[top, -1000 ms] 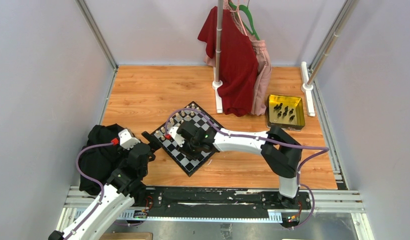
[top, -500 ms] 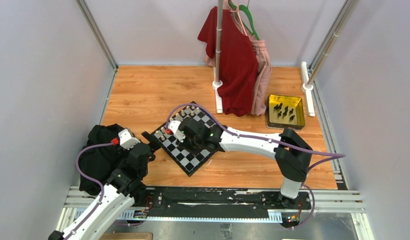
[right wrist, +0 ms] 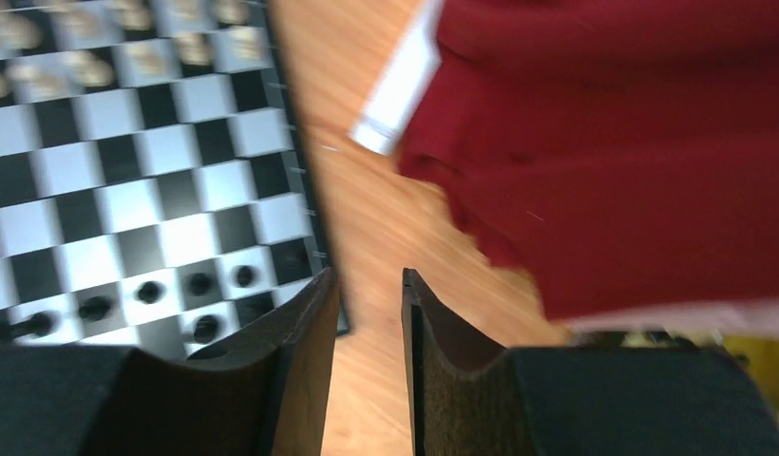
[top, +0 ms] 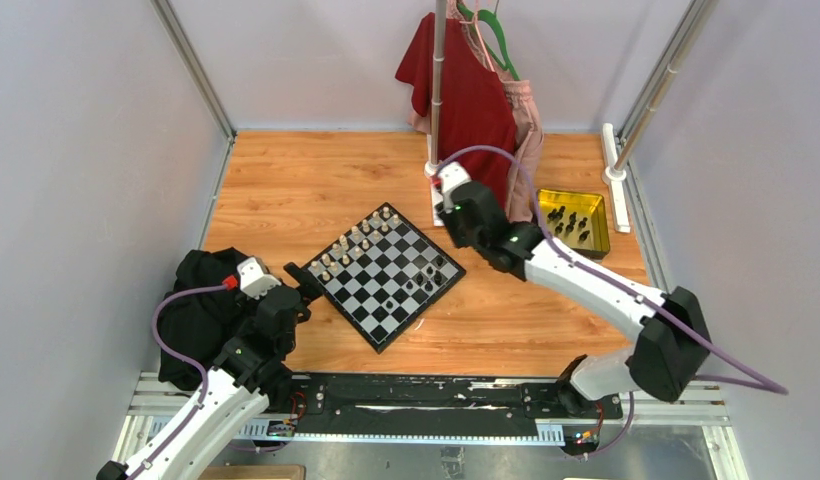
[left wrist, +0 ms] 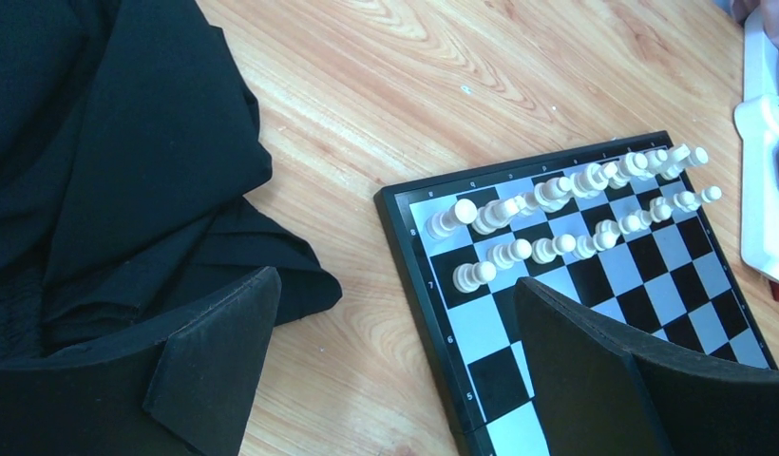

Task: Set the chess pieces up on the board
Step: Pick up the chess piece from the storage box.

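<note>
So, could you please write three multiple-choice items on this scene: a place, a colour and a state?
1. Where are the black pieces that are off the board? A in the yellow tray; B beside the board; C under the board.
2. What colour are the two long rows on the board? A red; B cream; C black.
3. The left hand is: A shut on a piece; B shut, empty; C open, empty.
Key: A, dark chessmen stand inside the tray; B, cream pieces line one edge; C, its fingers stand wide apart around nothing.
</note>
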You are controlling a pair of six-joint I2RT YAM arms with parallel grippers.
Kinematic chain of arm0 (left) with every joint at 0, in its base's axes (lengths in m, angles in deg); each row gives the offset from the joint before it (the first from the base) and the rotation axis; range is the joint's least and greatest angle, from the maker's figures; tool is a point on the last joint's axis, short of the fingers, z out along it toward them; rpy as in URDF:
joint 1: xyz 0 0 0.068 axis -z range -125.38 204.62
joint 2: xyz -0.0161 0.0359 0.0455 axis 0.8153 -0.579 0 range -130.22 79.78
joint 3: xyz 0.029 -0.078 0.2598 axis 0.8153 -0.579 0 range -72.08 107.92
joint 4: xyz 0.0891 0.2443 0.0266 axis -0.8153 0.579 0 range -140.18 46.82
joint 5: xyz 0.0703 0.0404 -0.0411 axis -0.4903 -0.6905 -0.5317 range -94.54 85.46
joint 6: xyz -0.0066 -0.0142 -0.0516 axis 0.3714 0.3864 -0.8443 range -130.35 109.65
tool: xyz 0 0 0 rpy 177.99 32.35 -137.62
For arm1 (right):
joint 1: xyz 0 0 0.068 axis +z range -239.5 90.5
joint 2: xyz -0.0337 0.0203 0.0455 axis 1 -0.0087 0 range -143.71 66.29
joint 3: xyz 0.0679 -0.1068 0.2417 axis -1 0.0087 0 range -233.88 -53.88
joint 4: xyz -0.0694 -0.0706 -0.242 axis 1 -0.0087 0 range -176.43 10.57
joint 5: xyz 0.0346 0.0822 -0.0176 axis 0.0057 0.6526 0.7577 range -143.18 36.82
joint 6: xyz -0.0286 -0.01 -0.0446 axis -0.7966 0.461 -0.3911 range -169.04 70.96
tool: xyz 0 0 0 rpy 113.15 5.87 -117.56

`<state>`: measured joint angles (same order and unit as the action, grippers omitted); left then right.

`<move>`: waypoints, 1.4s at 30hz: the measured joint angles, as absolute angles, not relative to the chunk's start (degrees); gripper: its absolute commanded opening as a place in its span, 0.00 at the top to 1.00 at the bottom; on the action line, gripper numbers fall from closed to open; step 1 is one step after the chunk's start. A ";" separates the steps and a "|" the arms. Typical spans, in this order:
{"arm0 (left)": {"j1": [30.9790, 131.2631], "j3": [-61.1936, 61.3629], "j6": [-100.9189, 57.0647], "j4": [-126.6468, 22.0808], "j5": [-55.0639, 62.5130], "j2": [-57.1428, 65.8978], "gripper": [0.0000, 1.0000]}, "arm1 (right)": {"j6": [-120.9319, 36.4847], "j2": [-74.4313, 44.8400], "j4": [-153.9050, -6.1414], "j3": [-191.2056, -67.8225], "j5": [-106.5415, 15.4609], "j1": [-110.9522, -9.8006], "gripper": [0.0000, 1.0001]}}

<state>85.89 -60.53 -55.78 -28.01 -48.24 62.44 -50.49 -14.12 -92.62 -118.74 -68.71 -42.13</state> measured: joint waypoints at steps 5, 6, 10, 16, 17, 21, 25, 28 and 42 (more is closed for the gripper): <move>85.89 -60.53 -55.43 -28.68 -47.98 62.44 0.00 | -47.26 -7.14 -91.37 -111.37 -74.26 -51.20 0.60; 85.89 -60.53 -55.32 -28.79 -47.85 62.44 0.00 | -46.51 -5.79 -90.96 -110.26 -74.87 -52.99 0.60; 85.89 -60.53 -54.90 -29.10 -47.39 62.44 0.00 | -42.93 -1.70 -89.62 -106.89 -76.99 -59.83 0.59; 85.89 -60.53 -54.51 -29.19 -46.97 62.44 0.00 | -38.30 -2.33 -87.94 -104.64 -77.58 -70.28 0.60; 85.89 -60.53 -54.47 -29.21 -46.95 62.44 0.00 | -37.60 -3.17 -87.66 -104.64 -77.30 -71.85 0.60; 85.89 -60.53 -54.40 -29.49 -46.84 62.44 0.00 | -35.19 -7.80 -85.45 -104.66 -76.12 -76.92 0.60; 85.89 -60.53 -54.23 -29.58 -46.71 62.24 0.00 | -34.08 -13.74 -84.31 -105.80 -74.76 -80.31 0.60; 85.89 -60.53 -54.18 -29.84 -46.56 61.68 0.00 | -33.57 -17.90 -83.18 -107.66 -73.69 -82.21 0.60; 85.89 -60.53 -53.57 -31.66 -46.01 58.62 0.00 | -32.39 -31.71 -80.55 -117.34 -70.66 -87.09 0.60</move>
<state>85.89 -60.53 -53.57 -31.66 -46.01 58.62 -32.39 -31.71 -80.55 -117.34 -70.66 -87.09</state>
